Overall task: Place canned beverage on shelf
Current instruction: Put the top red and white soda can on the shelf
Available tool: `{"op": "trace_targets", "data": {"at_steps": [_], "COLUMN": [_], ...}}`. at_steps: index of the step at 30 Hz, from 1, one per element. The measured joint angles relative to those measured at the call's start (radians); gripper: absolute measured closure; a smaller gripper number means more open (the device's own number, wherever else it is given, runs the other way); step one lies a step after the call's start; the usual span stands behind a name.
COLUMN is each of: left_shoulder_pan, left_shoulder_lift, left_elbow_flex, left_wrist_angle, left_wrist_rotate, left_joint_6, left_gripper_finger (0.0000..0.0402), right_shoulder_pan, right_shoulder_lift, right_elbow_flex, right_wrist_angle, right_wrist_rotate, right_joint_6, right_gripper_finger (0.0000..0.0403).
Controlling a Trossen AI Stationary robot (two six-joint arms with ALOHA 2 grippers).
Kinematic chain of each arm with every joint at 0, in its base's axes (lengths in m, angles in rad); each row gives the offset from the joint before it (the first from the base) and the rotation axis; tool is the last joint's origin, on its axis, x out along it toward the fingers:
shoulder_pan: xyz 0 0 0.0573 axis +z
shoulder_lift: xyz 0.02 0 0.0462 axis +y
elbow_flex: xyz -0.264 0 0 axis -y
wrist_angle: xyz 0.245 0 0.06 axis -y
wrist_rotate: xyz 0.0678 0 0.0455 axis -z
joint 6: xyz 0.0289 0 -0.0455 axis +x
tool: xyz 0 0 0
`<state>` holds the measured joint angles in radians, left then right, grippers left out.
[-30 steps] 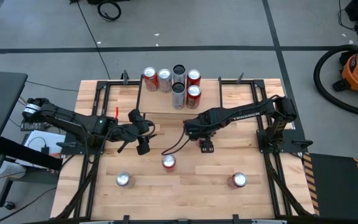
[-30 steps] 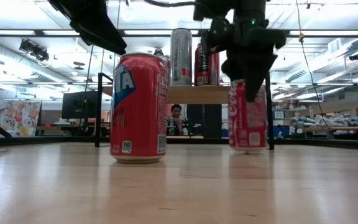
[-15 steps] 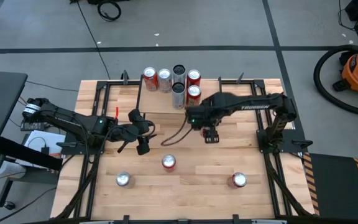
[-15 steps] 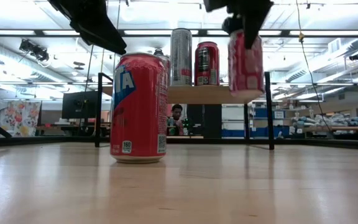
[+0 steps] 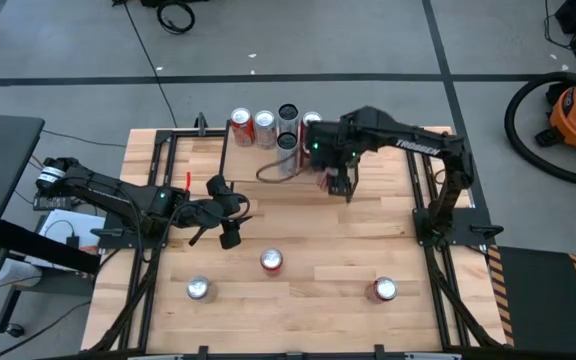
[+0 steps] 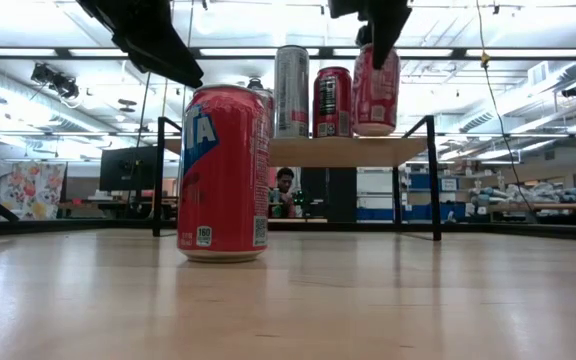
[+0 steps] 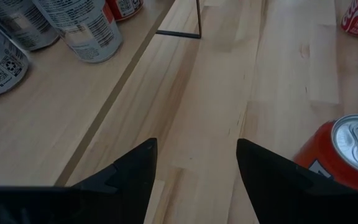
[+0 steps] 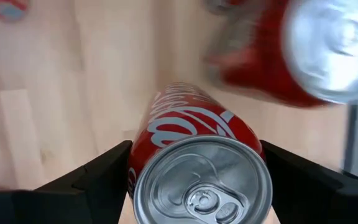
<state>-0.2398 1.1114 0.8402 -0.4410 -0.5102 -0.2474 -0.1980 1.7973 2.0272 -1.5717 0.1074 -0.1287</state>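
One red aluminium drink can [image 8: 197,168] is being clamped by the right gripper [image 5: 336,182] above the low wood-topped shelf's [image 6: 343,151] right edge.

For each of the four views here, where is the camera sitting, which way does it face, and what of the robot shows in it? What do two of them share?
High: overhead, straight down; both arms, shelf.
Low: table height, facing the room; large red can, right claw carrying the held can above the shelf.
Left wrist: past the shut left claw onto tabletop.
Right wrist: down onto the held can between its fingers.
Shared: low and right wrist both show the held can.
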Motion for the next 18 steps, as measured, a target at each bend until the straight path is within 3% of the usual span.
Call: {"op": "trace_targets", "data": {"at_steps": [18], "left_shoulder_pan": [0.000], "left_shoulder_lift": [0.000], "left_elbow_flex": [0.000], "left_wrist_angle": [-0.023], "left_wrist_rotate": [0.000], "left_joint_6": [0.032], "left_gripper_finger": [0.0171], "right_shoulder_pan": [-0.273], "right_shoulder_lift": [0.000], "right_elbow_flex": [0.001], "right_wrist_angle": [0.001], "right_wrist_rotate": [-0.004], "right_joint_6": [-0.148], "right_gripper_finger": [0.0080]}}
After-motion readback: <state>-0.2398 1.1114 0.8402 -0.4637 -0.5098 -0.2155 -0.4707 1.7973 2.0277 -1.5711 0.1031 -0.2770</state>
